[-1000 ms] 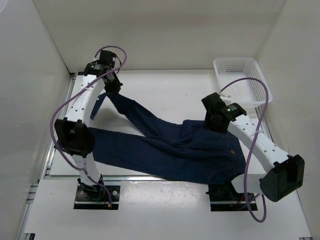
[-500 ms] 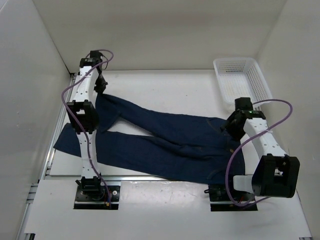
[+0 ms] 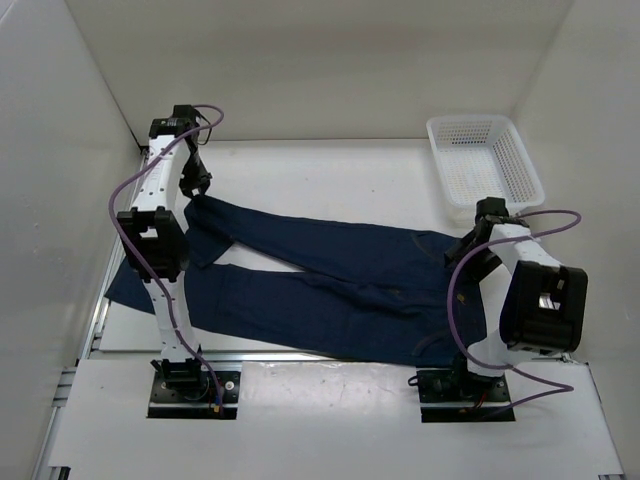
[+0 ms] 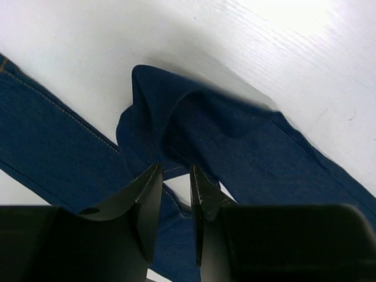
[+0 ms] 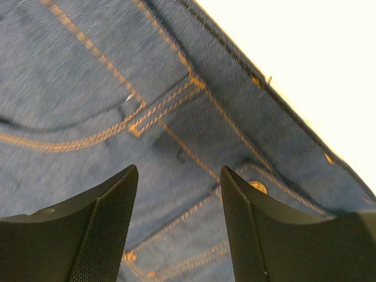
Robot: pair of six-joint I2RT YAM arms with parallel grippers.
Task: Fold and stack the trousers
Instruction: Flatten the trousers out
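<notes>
The dark navy trousers (image 3: pixel 330 285) lie spread on the white table (image 3: pixel 330 170), both legs pointing left and the waist at the right. My left gripper (image 3: pixel 197 188) hovers at the cuff end of the far leg. In the left wrist view (image 4: pixel 176 170) its jaws stand a narrow gap apart, with the rumpled cuff (image 4: pixel 247 141) and a patch of table showing between them. My right gripper (image 3: pixel 478 240) is open low over the waist. In the right wrist view (image 5: pixel 179 170) it is close above tan-stitched denim (image 5: pixel 88 88) and a rivet (image 5: pixel 257 187).
A white mesh basket (image 3: pixel 470 120) stands at the back right, just beyond the right arm. The near leg's cuff (image 3: pixel 125 285) reaches the table's left edge by the left arm's column. White walls enclose the table on three sides.
The left arm carried the far leg out to the left and laid it down. The right gripper moved right along the waist. The trousers now lie flatter and more stretched.
</notes>
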